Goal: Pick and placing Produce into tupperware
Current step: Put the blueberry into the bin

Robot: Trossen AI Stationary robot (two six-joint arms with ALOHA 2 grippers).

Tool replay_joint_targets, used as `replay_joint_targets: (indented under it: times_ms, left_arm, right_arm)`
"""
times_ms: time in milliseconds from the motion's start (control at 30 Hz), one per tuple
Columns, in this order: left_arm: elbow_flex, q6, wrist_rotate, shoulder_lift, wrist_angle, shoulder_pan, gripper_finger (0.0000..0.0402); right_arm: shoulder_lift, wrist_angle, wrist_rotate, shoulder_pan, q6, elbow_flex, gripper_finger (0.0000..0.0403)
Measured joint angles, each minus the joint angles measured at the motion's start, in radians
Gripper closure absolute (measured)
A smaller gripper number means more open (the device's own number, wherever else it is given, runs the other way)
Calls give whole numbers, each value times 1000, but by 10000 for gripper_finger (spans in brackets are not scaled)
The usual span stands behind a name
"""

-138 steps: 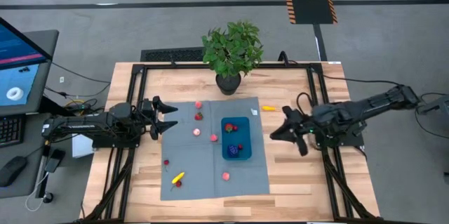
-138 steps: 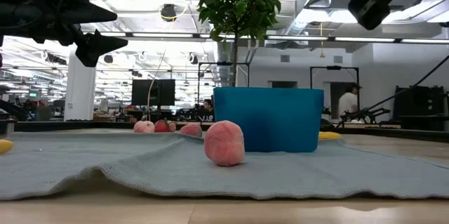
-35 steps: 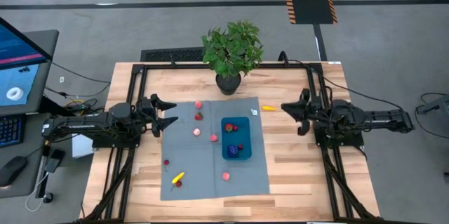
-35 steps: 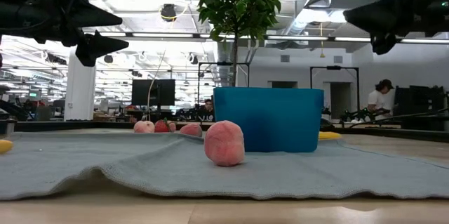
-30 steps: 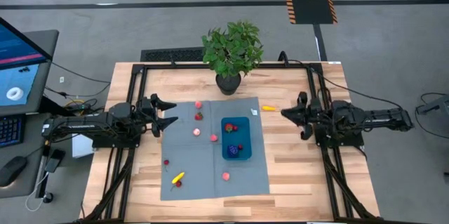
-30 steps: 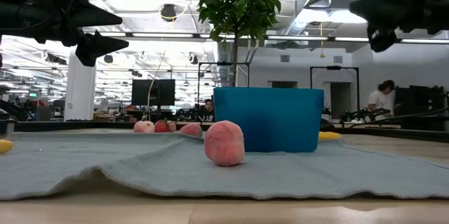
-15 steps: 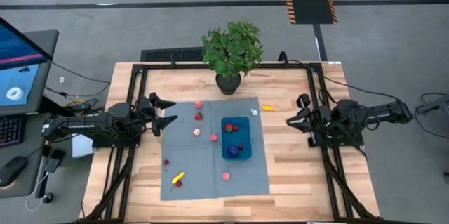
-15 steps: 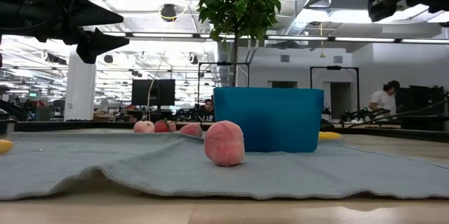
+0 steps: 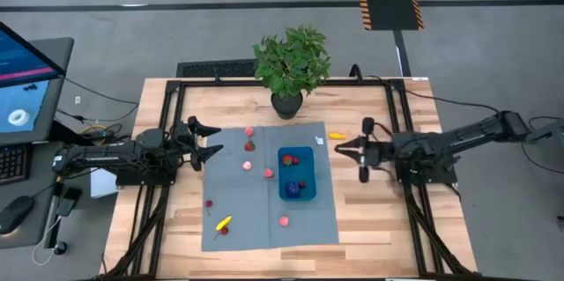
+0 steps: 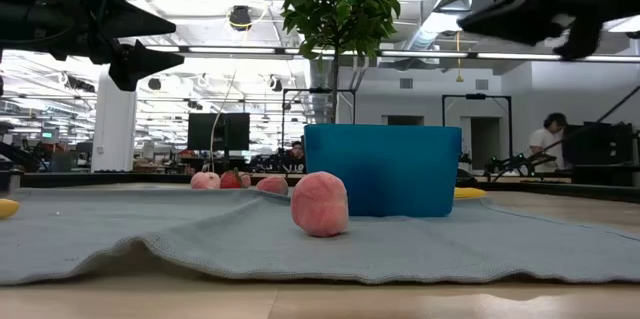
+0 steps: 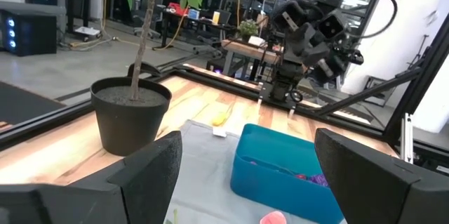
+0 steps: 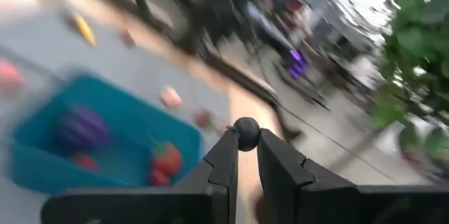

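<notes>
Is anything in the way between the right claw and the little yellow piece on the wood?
No. Nothing visible stands between the right gripper and the yellow piece; only bare table lies there.

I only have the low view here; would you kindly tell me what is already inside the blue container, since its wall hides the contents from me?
Observer: From above, the tupperware holds a purple-blue cluster and small red pieces.
Operator: Thank you. Where is the right gripper over the table?
Observer: The right gripper hangs just past the right edge of the mat, near a yellow piece lying on bare wood.
</notes>
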Motion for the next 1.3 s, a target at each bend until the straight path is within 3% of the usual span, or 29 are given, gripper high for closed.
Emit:
replay_joint_targets:
  times_ms: [167, 300, 733, 933, 1300]
  left_arm:
    - [0, 0, 0, 0, -14, 0, 86]
    - [0, -15, 0, 0, -25, 0, 86]
    - [0, -66, 0, 0, -24, 0, 86]
    - [0, -66, 0, 0, -23, 0, 86]
    - [0, -67, 0, 0, -20, 0, 86]
  right_arm:
    - [172, 1, 247, -1, -74, 68, 331]
    - [289, 1, 285, -1, -9, 130, 331]
    - [556, -83, -81, -15, 837, 331, 331]
    - [685, -174, -171, -18, 936, 409, 331]
    - [895, -216, -234, 10, 933, 518, 305]
